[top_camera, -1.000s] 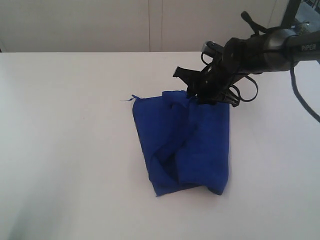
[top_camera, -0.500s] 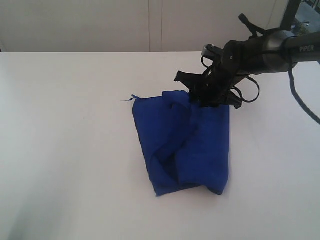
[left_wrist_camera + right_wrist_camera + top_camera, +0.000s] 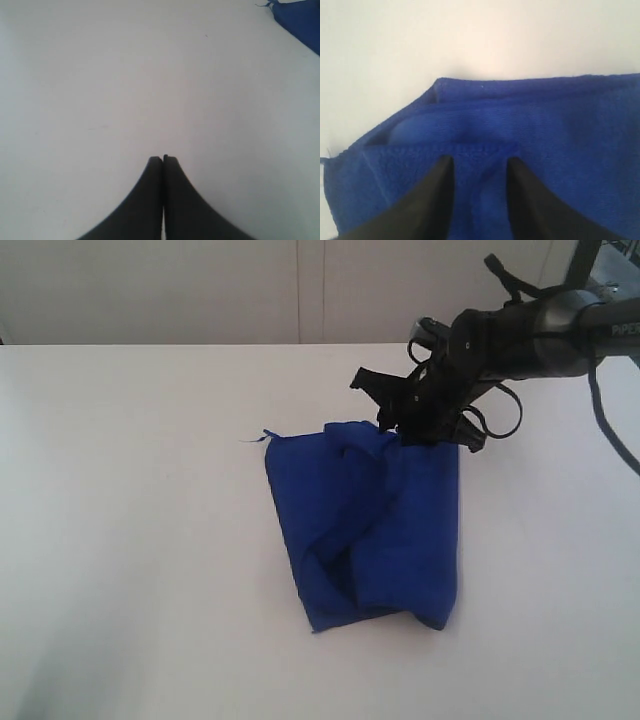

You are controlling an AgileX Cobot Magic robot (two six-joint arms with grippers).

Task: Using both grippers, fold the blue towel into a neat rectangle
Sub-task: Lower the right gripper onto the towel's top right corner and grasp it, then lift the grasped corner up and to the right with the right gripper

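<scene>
Your blue towel (image 3: 370,530) lies on the white desk (image 3: 130,540) exactly where it lay a second ago. It is folded lengthwise into a rough, lumpy rectangle, with one flap lapped loosely over the other and a dark pocket gaping near its near end. The loose thread (image 3: 255,438) still sticks out from its far left corner. What has changed is your right hand (image 3: 402,430). It sits at the towel's far right edge as before, but it has risen a little and drawn back from the cloth, so more of that edge now shows beneath it, and the arm behind it stands slightly higher. In the right wrist view this hand (image 3: 477,160) has its two fingers spread apart, with the towel's hemmed far edge (image 3: 560,125) lying flat under and between them. The cloth is not pinched or lifted, so read this hand as open. Your left hand (image 3: 163,158) does not appear in the exterior view. Its own camera shows the fingers pressed together, closed on nothing, over bare desk well away from the towel, with only the towel's threaded corner (image 3: 300,25) visible.
</scene>
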